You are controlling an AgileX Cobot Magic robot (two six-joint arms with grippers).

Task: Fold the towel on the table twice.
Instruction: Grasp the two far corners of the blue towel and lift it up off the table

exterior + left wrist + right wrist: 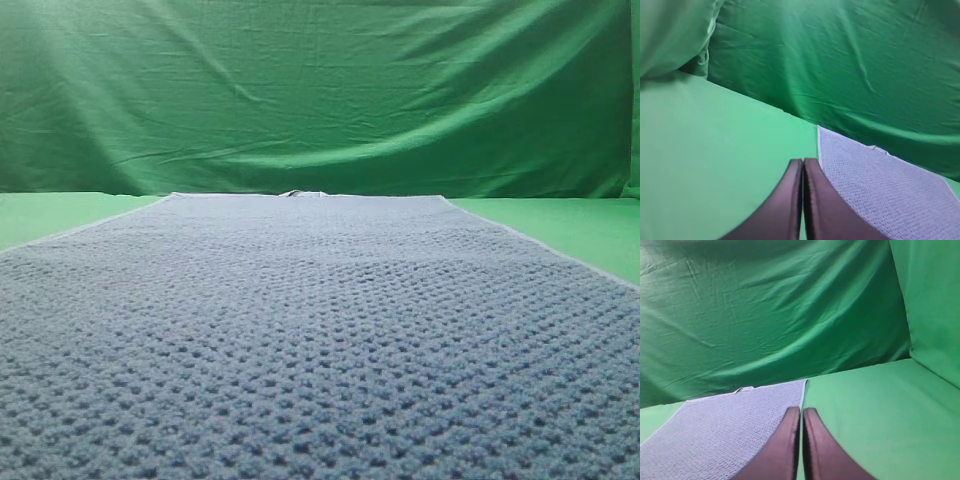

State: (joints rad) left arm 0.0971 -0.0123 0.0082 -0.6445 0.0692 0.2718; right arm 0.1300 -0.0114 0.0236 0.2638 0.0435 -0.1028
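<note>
Green table (590,225), flat towel (320,340), both pincers closed, empty

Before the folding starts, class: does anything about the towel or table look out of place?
Nothing stands out. The towel lies flat and unfolded on the table, its small tag at the far edge. Both grippers, left and right, are shut and hold nothing.
</note>
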